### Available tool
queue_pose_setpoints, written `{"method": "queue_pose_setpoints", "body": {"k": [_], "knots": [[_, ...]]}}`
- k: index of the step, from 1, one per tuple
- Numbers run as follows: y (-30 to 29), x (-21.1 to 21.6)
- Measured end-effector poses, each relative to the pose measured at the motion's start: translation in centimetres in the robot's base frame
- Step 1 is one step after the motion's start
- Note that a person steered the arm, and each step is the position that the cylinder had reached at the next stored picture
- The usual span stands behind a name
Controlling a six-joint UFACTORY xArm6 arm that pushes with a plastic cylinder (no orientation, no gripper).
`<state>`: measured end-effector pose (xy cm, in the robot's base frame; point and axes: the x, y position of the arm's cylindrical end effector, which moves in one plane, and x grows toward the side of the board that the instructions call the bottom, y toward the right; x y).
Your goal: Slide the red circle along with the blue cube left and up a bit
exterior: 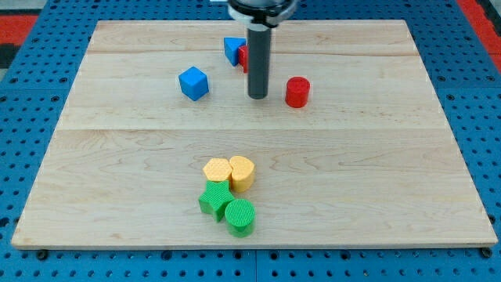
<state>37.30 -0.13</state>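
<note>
my tip, red circle right, blue cube left

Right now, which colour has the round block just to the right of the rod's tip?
Red. The round block sits apart from my tip, on the view's right; the camera view shows it plainly.

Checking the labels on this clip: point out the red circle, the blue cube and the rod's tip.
red circle (297, 92): camera view, on its front side wall.
blue cube (193, 83): camera view, centre of its visible faces.
my tip (257, 95): camera view, the rod's very end, between the two blocks.
</note>
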Motion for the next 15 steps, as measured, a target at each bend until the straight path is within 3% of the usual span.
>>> {"method": "queue_pose_setpoints", "body": {"k": [1, 3, 4, 5, 8, 9, 10, 11, 12, 14, 15], "knots": [[1.0, 1.7], [11.4, 3.4], [14.7, 2.2], [14.2, 0.2], [-3.7, -1.0], [-5.7, -1.0], [-3.3, 0.0], [-3.5, 4.0], [-8.2, 4.6], [-9.3, -2.5], [-8.9, -3.6]]}}
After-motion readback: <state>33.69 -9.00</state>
